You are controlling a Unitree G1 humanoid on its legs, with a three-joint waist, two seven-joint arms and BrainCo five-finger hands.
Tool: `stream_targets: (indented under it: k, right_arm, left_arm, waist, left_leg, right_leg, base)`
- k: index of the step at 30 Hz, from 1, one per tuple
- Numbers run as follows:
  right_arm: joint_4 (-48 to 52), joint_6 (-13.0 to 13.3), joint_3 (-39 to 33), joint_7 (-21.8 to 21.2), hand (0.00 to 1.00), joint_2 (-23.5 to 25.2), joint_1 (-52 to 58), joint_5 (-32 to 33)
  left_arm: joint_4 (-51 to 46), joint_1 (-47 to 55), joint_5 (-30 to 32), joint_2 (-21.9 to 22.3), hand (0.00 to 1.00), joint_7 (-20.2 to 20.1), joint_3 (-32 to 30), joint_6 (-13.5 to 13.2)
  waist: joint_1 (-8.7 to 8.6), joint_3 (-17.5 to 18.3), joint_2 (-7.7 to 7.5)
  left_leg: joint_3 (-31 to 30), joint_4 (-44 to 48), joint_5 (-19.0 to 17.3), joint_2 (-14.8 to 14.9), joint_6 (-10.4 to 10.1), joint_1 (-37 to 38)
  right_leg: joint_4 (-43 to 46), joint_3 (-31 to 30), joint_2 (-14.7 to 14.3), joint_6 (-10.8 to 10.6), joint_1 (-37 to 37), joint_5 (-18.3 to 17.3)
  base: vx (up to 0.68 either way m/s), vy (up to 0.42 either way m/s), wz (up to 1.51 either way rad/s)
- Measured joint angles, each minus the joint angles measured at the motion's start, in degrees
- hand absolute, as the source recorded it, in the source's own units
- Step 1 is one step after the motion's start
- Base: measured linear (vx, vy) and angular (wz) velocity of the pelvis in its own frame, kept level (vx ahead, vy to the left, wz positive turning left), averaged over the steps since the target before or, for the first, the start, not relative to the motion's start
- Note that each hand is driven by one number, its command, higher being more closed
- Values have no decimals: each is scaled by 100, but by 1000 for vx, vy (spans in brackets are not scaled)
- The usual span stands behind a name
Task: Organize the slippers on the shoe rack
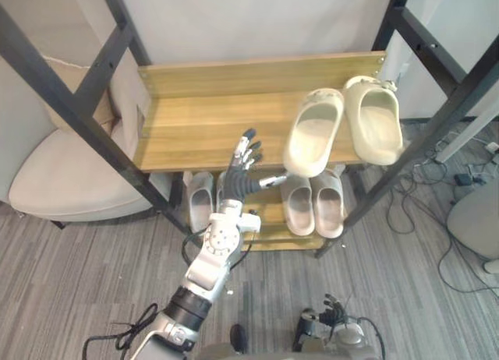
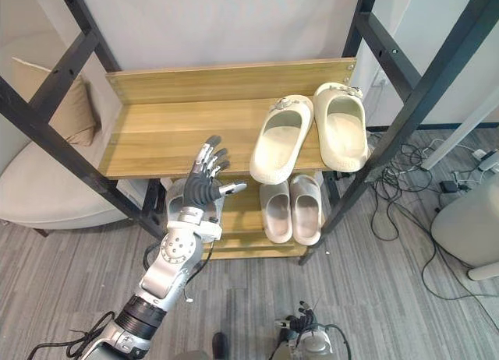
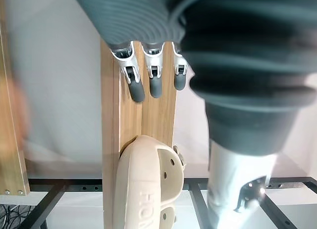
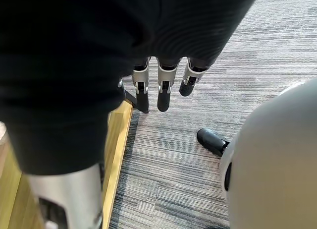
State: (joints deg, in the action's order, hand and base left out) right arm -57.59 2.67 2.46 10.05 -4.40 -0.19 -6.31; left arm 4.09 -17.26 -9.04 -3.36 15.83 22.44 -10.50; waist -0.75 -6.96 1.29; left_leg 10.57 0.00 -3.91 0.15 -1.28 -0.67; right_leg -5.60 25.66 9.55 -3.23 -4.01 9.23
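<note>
Left eye view: the left arm comes up from the lower left, forearm stretched toward the shoe rack (image 1: 257, 72). The left hand (image 1: 245, 171) is raised at the front edge of the top shelf (image 1: 195, 126), its back to the camera. Its fingers (image 1: 248, 146) are straight and slightly fanned, with the thumb out to the side and nothing held. I cannot tell whether the tips touch the board. Near the thumb a cream slipper (image 1: 313, 132) lies sole-down on the top shelf, skewed, with one end over the front edge. A second cream slipper (image 1: 374, 118) lies just beside it toward the rack's right post. On the lower shelf (image 1: 271, 224) a pale pair (image 1: 313, 204) sits side by side, and another pair (image 1: 200, 200) is partly behind the arm.

Right eye view: the left hand holds the same pose, flat and empty, with bare board between it and the shelf's back rail. The right hand (image 2: 300, 322) hangs low at the bottom, above the grey carpet (image 2: 405, 282). A beige armchair (image 2: 47, 188) stands to the left of the rack.

Left wrist view: the left hand's fingers are straight, side by side with small gaps, and point along the shelf's wooden edge. Past them, apart from the tips, is the skewed slipper, thick-soled, with small round holes in its upper.

Right wrist view: the right hand's fingers are straight and close together, pointing down at the carpet beside a wooden board edge, with nothing in them
</note>
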Motion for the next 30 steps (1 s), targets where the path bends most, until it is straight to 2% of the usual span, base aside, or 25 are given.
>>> stream_targets:
  k: [7,16,30]
  right_arm:
    - [1,-44,-2,2,0,22,-23,1]
    - [0,-49,-4,17,0,-1,-102,1]
    - [1,-49,-66,126,0,-6,-216,4]
  left_arm:
    - [257,-256,-8,4,0,0,214,4]
    - [519,-607,-25,57,0,30,461,10]
    - [743,-1108,-23,242,0,186,562,-29]
  waist:
    - [-36,-19,-45]
    - [-227,-42,-35]
    - [-293,-315,-23]
  left_leg:
    - [125,-17,-3,-1,-4,73]
    - [175,-85,-17,33,-26,95]
    - [350,-99,-52,36,-70,164]
  right_leg:
    - [-1,-100,-1,-3,6,2]
    - [-1,-154,-44,-4,-36,0]
    - [-2,-286,-56,-20,-62,-12]
  base:
    - [-25,-1,-8]
    - [-13,-8,-3]
    - [-7,1,-5]
